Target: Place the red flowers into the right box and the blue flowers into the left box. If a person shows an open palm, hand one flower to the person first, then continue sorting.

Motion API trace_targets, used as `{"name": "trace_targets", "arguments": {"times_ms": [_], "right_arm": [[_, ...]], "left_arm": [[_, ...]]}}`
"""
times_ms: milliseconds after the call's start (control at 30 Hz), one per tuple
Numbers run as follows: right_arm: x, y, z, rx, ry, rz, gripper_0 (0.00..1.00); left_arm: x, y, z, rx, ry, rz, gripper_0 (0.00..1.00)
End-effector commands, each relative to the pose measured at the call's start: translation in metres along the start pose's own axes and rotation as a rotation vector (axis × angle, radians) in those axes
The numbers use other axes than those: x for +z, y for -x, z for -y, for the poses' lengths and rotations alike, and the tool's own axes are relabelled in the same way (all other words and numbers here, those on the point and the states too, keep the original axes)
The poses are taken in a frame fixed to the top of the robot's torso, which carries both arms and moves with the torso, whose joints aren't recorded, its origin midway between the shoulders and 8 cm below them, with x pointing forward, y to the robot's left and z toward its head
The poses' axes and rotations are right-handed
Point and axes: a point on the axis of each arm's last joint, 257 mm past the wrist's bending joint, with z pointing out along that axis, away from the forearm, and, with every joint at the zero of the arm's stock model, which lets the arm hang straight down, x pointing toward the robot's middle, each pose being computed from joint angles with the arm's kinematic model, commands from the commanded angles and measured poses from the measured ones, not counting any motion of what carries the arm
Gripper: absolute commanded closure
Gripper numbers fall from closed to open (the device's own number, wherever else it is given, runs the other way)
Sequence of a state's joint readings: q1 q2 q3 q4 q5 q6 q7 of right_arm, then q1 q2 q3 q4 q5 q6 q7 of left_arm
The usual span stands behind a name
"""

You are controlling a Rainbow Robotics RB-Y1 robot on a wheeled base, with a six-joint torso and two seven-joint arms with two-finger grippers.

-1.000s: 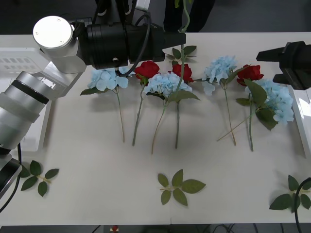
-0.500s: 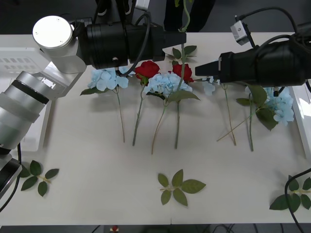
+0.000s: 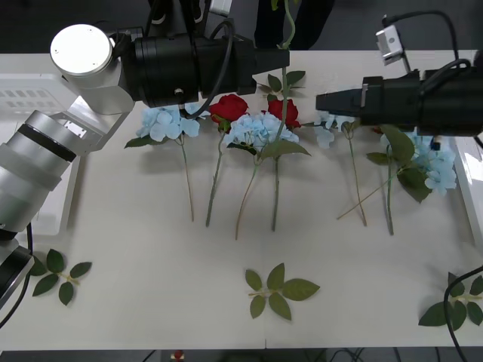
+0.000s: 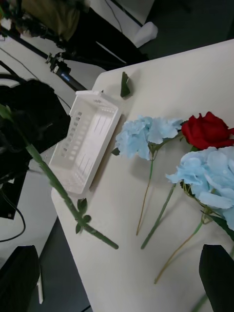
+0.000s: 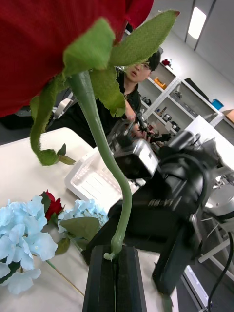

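Your left gripper (image 5: 116, 273) sits at 12 o'clock on the table's far edge, fingers pressed together partway along the stem of a red rose (image 5: 58, 44); the bloom looms close above the left wrist camera, stem (image 3: 287, 30) rising past the far edge in the front view.

Your right gripper (image 3: 326, 101) reaches in from 3 o'clock, above the flower row near a pale-blue head (image 3: 326, 128). In the right wrist view its fingers (image 4: 218, 273) are spread at the two corners, holding nothing.

The flower row lies across the far half: blue flowers (image 3: 167, 121) at 10 o'clock, a red flower (image 3: 229, 107) beside them, more toward 2 o'clock.

Left box (image 3: 23, 98) hugs the 9 o'clock edge, partly under your left arm. Right box (image 3: 474, 181) pokes in at the 3 o'clock edge.

The near half of the table is open, but for leaf sprigs (image 3: 276, 290) at 6, 7 and 5 o'clock.
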State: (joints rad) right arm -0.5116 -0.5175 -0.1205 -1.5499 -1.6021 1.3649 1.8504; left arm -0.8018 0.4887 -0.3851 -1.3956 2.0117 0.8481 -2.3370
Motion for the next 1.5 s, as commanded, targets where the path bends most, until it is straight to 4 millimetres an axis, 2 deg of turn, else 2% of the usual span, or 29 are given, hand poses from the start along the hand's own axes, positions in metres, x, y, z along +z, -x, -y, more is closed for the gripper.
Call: {"name": "trace_targets", "arguments": {"times_ms": [33,300,567,800,833,867,900,933,967,1000,1033,1500], "right_arm": [[0.018,-0.001,-0.007,-0.071,0.023,-0.029,0.05],[0.038,-0.011,-0.026,-0.047,0.104,-0.050,0.05],[0.069,-0.003,-0.037,-0.062,0.132,0.024,0.04],[0.095,-0.003,-0.052,-0.072,0.158,0.043,0.04],[0.097,-0.003,-0.053,-0.074,0.160,0.049,0.08],[0.099,-0.003,-0.053,-0.070,0.161,0.053,0.22],[0.099,-0.002,-0.053,-0.074,0.159,0.059,0.45],[0.100,-0.001,-0.053,-0.074,0.159,0.062,0.58],[0.100,-0.001,-0.053,-0.075,0.159,0.062,0.79],[0.099,0.000,-0.053,-0.079,0.156,0.065,0.93],[0.100,0.000,-0.053,-0.078,0.159,0.066,1.00],[0.098,0.004,-0.053,-0.079,0.160,0.081,1.00]], "left_arm": [[-0.001,0.014,0.011,0.031,-0.018,0.024,0.99],[-0.001,0.014,0.011,0.029,-0.020,0.024,1.00],[-0.001,0.015,0.011,0.026,-0.021,0.027,1.00],[-0.002,0.015,0.011,0.026,-0.022,0.026,1.00],[-0.002,0.015,0.011,0.026,-0.022,0.026,1.00],[-0.002,0.015,0.011,0.024,-0.020,0.027,1.00],[-0.003,0.015,0.011,0.024,-0.020,0.027,0.99],[-0.002,0.014,0.011,0.023,-0.022,0.027,0.99],[-0.002,0.014,0.011,0.023,-0.022,0.027,1.00],[-0.002,0.015,0.011,0.023,-0.021,0.028,1.00],[-0.003,0.014,0.011,0.022,-0.021,0.026,1.00],[-0.003,0.015,0.011,0.021,-0.022,0.028,1.00]]}}
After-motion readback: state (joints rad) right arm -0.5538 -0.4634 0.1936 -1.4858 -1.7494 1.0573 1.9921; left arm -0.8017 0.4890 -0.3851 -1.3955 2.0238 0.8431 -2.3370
